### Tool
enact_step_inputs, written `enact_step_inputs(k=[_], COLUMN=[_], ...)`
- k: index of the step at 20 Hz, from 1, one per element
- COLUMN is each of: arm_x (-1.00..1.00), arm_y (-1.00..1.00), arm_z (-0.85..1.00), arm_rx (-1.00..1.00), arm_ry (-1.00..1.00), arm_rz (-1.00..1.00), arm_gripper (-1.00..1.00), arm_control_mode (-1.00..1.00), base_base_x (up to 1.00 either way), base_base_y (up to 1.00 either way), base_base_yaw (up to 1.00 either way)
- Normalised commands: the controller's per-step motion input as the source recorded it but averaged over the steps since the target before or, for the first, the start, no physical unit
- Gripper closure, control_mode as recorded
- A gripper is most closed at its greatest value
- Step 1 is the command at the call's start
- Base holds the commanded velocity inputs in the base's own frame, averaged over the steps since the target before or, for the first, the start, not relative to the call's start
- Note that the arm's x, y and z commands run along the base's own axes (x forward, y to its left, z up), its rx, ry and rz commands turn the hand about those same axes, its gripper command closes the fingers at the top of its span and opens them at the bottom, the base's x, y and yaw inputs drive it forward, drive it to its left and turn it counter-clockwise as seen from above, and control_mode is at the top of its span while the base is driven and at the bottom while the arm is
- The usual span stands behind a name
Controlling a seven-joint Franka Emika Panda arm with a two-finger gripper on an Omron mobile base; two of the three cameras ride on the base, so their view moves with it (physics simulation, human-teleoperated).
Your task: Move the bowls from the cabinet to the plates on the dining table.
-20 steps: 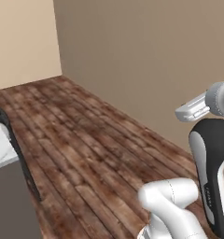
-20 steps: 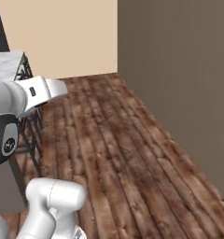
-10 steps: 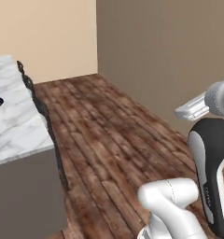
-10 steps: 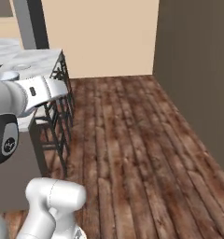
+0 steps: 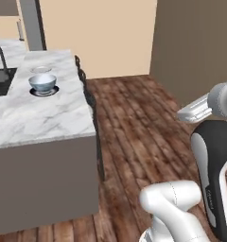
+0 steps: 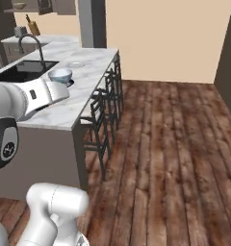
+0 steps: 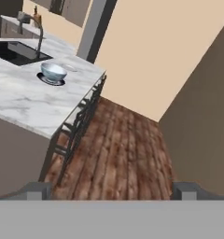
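A white bowl with a blue pattern (image 5: 42, 83) (image 6: 60, 75) (image 7: 53, 71) rests on the black-rimmed plate (image 7: 50, 81) on the marble dining table (image 5: 35, 118) (image 6: 64, 108) (image 7: 20, 100). Just beyond it lies the pale plate (image 5: 41, 70) (image 6: 77, 64) (image 7: 70, 68), with nothing on it. My gripper (image 7: 111, 190) is open and holds nothing. It hangs well short of the table, over the wooden floor. Dark cabinet fronts (image 7: 69, 8) show far back.
A black sink (image 6: 23, 70) (image 7: 15, 52) and an arched faucet (image 6: 32, 45) (image 7: 38, 31) sit at the table's left side. Black stools (image 6: 105, 113) (image 7: 79, 126) line its right side. The plank floor (image 5: 144, 127) runs to beige and brown walls.
The whole picture has swung as the base turned. The marble table with the bowl and the plates has come into view from the left. The gripper has stayed open.
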Motion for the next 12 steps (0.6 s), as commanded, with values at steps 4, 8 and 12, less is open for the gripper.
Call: enact_step_inputs(k=[4,8,12], arm_x=[0.00,0.00,0.00], arm_y=[0.00,0.00,0.00], arm_z=[0.00,0.00,0.00], arm_rx=[0.00,0.00,0.00], arm_ry=[0.00,0.00,0.00], arm_rz=[0.00,0.00,0.00], arm_gripper=[-1.00,-1.00,-1.00], arm_control_mode=[1.00,1.00,1.00], base_base_x=[-0.07,0.35,0.25], base_base_y=[0.35,0.30,0.39], base_base_yaw=[0.42,0.29,0.29])
